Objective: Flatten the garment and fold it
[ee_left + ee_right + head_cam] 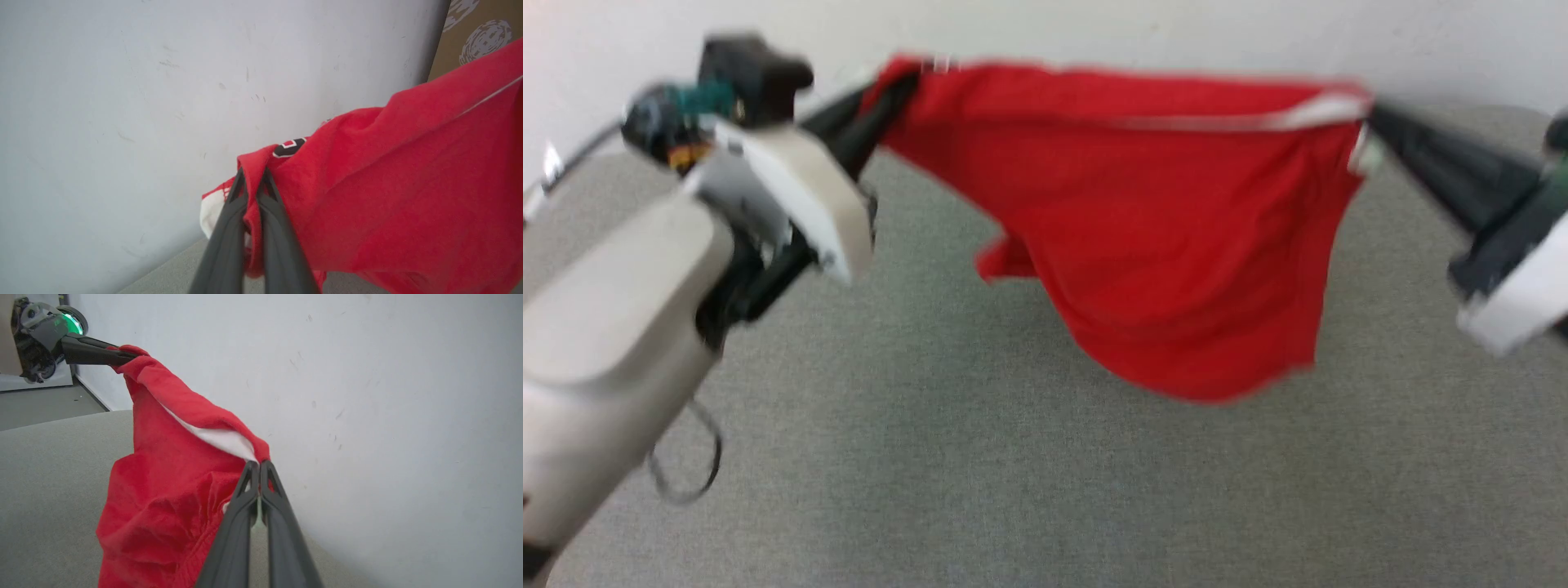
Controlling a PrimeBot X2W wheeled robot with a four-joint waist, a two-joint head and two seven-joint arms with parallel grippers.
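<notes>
Left claw (pixel 253 176): my fingers pressed together, pinching one top corner of the shorts (pixel 1176 237). Right claw (pixel 259 466): pinching the opposite corner, beside a white band. Shorts hang stretched between both claws, over the grey table (pixel 1013 490), near the wall (pixel 1094 33). Cannot tell whether the hem touches the table.

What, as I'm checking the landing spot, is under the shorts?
A grey surface shows below the hanging shorts; the patch that the cloth covers cannot be seen.
</notes>
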